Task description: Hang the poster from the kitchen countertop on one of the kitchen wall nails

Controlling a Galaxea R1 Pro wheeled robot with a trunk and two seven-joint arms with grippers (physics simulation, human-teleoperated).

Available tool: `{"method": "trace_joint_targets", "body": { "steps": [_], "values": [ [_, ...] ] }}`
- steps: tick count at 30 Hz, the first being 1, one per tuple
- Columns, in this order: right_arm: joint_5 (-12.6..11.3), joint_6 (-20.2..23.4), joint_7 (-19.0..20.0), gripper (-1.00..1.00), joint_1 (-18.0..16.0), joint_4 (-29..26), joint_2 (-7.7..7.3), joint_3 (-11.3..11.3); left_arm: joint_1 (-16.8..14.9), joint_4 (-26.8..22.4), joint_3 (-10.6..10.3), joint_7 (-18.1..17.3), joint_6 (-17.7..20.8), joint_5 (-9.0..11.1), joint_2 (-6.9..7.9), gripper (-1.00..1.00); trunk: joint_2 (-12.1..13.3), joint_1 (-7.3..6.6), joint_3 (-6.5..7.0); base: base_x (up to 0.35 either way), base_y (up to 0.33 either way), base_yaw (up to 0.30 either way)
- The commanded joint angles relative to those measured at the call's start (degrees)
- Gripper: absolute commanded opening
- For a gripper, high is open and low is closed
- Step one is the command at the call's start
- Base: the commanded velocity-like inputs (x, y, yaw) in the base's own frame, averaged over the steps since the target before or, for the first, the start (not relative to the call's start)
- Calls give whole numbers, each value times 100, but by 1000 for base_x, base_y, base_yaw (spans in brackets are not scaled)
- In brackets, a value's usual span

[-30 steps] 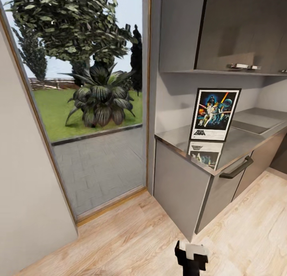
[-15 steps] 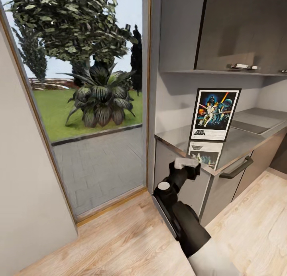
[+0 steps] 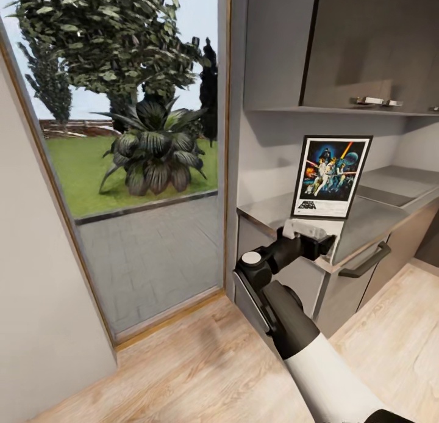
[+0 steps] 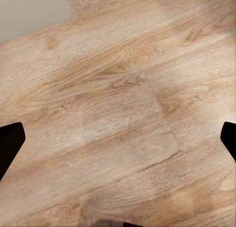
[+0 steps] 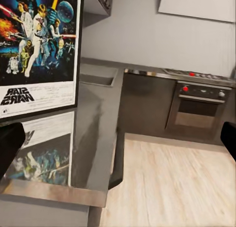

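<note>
Head view: my right gripper [image 3: 318, 243] is reaching over the front edge of the kitchen countertop [image 3: 372, 218], near its end corner by the glass door [image 3: 131, 160]. The poster [image 3: 330, 176] is standing upright on the countertop just behind the gripper, apart from it, nothing touching. Can't tell from here how the jaws are standing. Poster title is too small to read at this angle. Upper cabinets [image 3: 360, 44] are hanging above it, a drawer handle [image 3: 366, 267] sits under the counter edge, and wood floor [image 3: 201, 362] is running below.

Left wrist view: I'm looking straight down at the wood floor [image 4: 118, 114]. The two dark fingertips [image 4: 10, 143] of my left gripper are showing at opposite sides of the frame, spread wide, holding nothing.

Right wrist view: the poster [image 5: 39, 50] is sitting close ahead and off to one side of the gripper line, its reflection lying on the glossy countertop [image 5: 93, 133] in front of it. "STAR WARS" is reading clearly in the white strip. My right fingertips [image 5: 10, 146] are spread wide apart, nothing between them. Beyond the counter an oven [image 5: 196, 109] with red knobs is showing under the hob.
</note>
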Motion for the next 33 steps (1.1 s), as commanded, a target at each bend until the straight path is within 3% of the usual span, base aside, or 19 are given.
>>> {"method": "trace_joint_targets", "body": {
  "steps": [1,25,33],
  "values": [
    [-43,57,-57,100,-9,-1,0,10,2,-6,4,0,-9,0,0,100,-3,3,-5,275,0,0],
    [-72,30,-89,100,42,78,0,12,2,-12,22,1,1,6,0,100,-3,3,-5,326,-80,0],
    [-217,18,-89,100,43,86,0,12,2,-15,241,0,-9,8,0,100,-3,3,-5,147,-8,0]
  ]
}}
